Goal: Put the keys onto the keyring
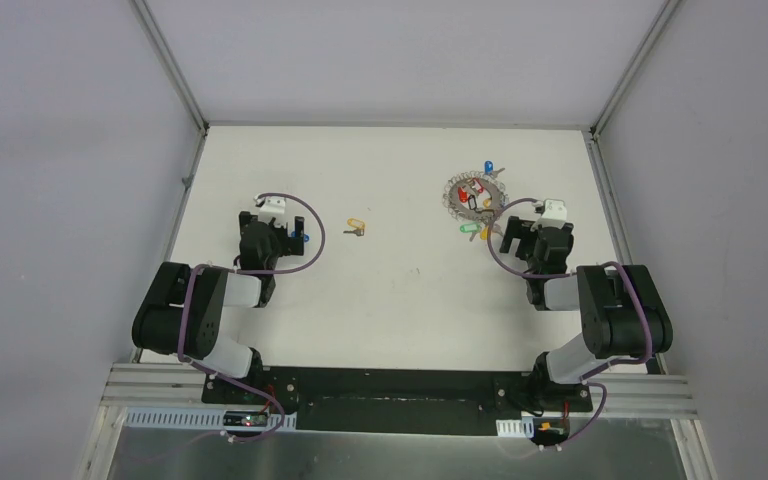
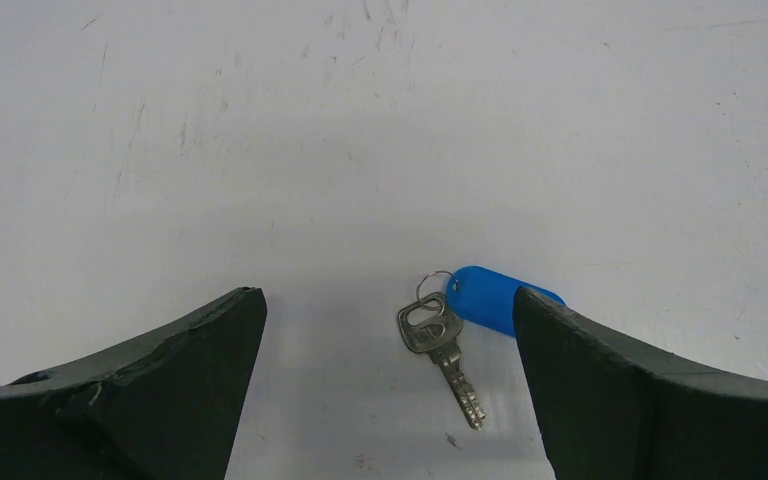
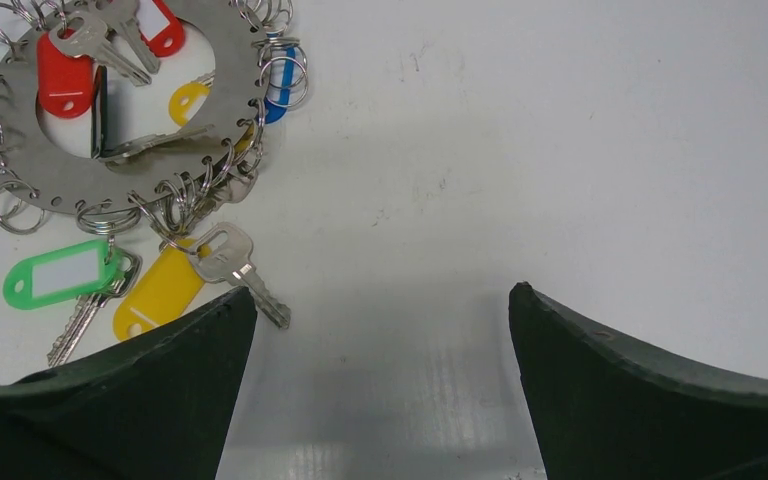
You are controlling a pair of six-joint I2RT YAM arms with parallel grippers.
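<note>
Pickup stage: left gripper (image 2: 385, 298) open, blue-tagged key (image 2: 438, 335) toward its 3 o'clock; right gripper (image 3: 380, 292) open, keyring (image 3: 15, 160) at 10 o'clock. Next: centre, pinch it.

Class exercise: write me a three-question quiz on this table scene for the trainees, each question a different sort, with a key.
1. True or false: the left gripper is shut on the blue-tagged key.
2. The loose key lying mid-table, apart from the keyring, has a tag that is: A red, B yellow, C green.
3. Fill in: the keyring lies closest to the ____ gripper.
Key: 1 false, its jaws stand open; 2 B; 3 right gripper.
</note>
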